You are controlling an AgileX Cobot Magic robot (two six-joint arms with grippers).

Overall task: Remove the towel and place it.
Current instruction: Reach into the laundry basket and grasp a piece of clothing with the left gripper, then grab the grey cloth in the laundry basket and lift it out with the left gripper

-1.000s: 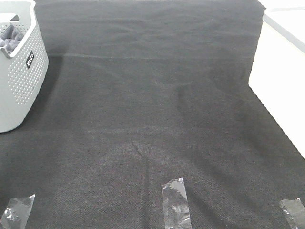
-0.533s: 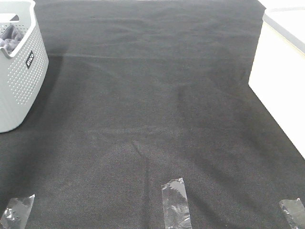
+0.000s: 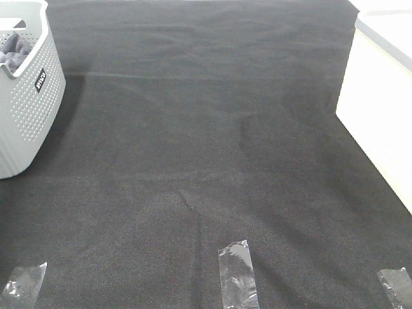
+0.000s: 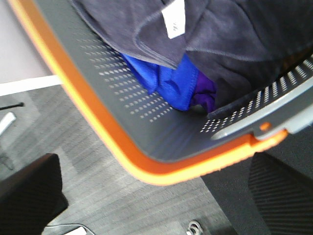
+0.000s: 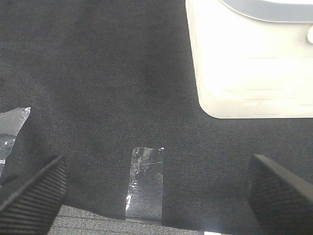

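Observation:
A bit of bluish-grey plush towel shows over the rim inside the white perforated basket at the far left of the table. Neither gripper shows in the exterior high view. In the left wrist view my left gripper is open and empty, with its fingers wide apart beside a grey basket with an orange rim. That basket holds dark bluish-grey hemmed fabric with a white label, and I cannot tell if it is the same towel. My right gripper is open and empty above the table's front edge.
A black cloth covers the table. A white box stands at the right edge and also shows in the right wrist view. Clear tape strips lie along the front edge. Blue and purple cloth lies under the grey fabric.

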